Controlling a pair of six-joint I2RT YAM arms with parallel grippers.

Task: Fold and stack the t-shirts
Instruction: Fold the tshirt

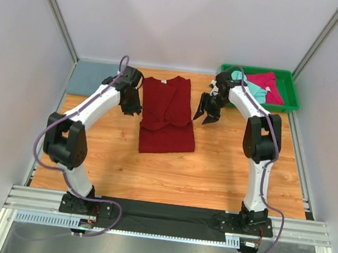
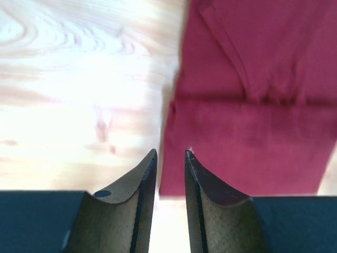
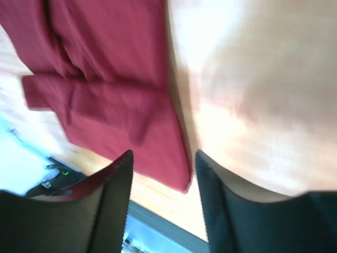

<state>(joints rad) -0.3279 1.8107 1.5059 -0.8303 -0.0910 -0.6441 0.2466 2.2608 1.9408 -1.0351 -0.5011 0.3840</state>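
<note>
As the left fingers (image 2: 150, 171) stand only a little apart, with nothing between them, and the right fingers (image 3: 118, 184) are spread wider and also empty, neither arm is holding cloth at this moment; both pairs hang over the bare desk (image 1: 225, 168), the left one just beside the left edge of the dark red t-shirt (image 1: 167, 114) and the right one just beside its right edge, near its far half.

This shirt lies flat in the middle of the desk; its sides seem to be turned inward, so that it makes a long narrow shape, and a crease goes across it; I judge that the lengthwise folding is done and the cross fold is the step in hand, though I cannot tell how many layers lie there.

For the next move, each pair of fingers would need to come down on a corner of one short end, pinch all the layers together, and carry that end over to the other end evenly, so that the sides do not open again.

Further out, the slate grey-blue t-shirt (image 1: 89, 77) lies at the far left corner; the mint green t-shirt (image 1: 250, 86) and the pinkish-red t-shirt (image 1: 274, 89) lie in the green tray (image 1: 292, 103) at the far right.
</note>
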